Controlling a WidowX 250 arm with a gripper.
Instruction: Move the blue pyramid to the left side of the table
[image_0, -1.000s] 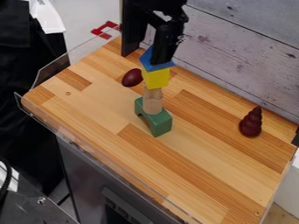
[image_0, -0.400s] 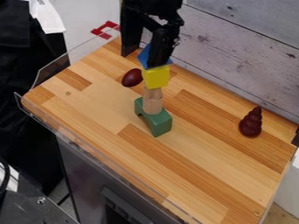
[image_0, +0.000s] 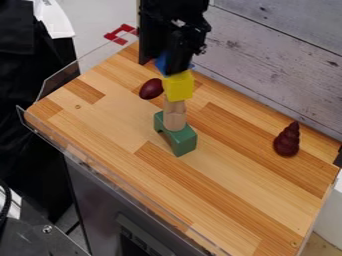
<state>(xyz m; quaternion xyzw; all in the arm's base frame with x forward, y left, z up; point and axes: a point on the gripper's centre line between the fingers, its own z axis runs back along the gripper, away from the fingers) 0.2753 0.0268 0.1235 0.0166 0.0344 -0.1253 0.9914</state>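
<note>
At the upper middle of the camera view, the black gripper hangs down over the block tower, shut on the blue pyramid. Much of the pyramid is hidden by the gripper; its blue edges show on both sides. Directly below in the view stands the yellow block, its top now partly showing. I cannot tell whether pyramid and yellow block still touch. The wooden table extends around the tower, with its left side toward the clear guard.
Under the yellow block are a light wooden piece and a green arch. A dark red egg lies just left of the tower. A dark red stacked cone stands at the right, near the plank wall.
The gripper and the blue pyramid have shifted together a little up and left in the view, off the yellow block's near edge. The tower below has kept its place.
</note>
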